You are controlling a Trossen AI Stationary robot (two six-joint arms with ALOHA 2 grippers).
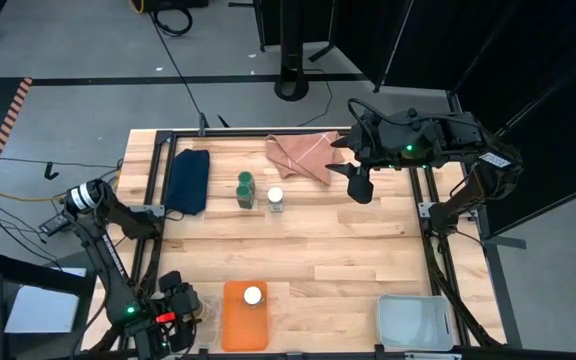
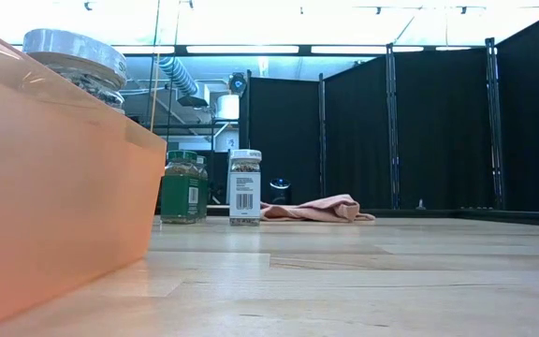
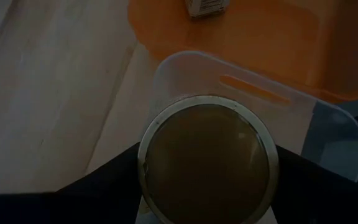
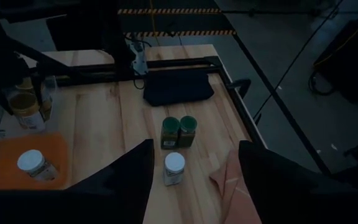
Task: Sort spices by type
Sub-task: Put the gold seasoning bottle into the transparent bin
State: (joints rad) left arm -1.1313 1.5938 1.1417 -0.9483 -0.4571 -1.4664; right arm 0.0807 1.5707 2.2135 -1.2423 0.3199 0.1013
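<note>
My left gripper (image 1: pixel 180 306) is at the near left, shut on a spice jar with a tan-brown lid (image 3: pixel 207 163). It holds the jar over a clear bin (image 3: pixel 328 134) beside the orange bin (image 1: pixel 230 325). A white-lidded jar (image 1: pixel 253 295) stands in the orange bin. Two green-lidded jars (image 1: pixel 245 187) and another white-lidded jar (image 1: pixel 275 198) stand on the table at mid-back. My right gripper (image 4: pixel 194 180) hangs open, high over the back right, holding nothing. My left gripper pinches the tan-lidded jar between its two fingers (image 3: pixel 107 180), which lie on opposite sides just below the lid's rim (image 3: pixel 144 163). The fingers slant steeply down from above. The jar stays upright, lid up; whether its base rests in the clear bin is hidden.
A dark blue cloth (image 1: pixel 188 180) lies at the back left and a pink folded cloth (image 1: pixel 303 155) at the back middle. A second clear bin (image 1: pixel 413 320) sits at the near right. Bare wood stretches across the table's middle.
</note>
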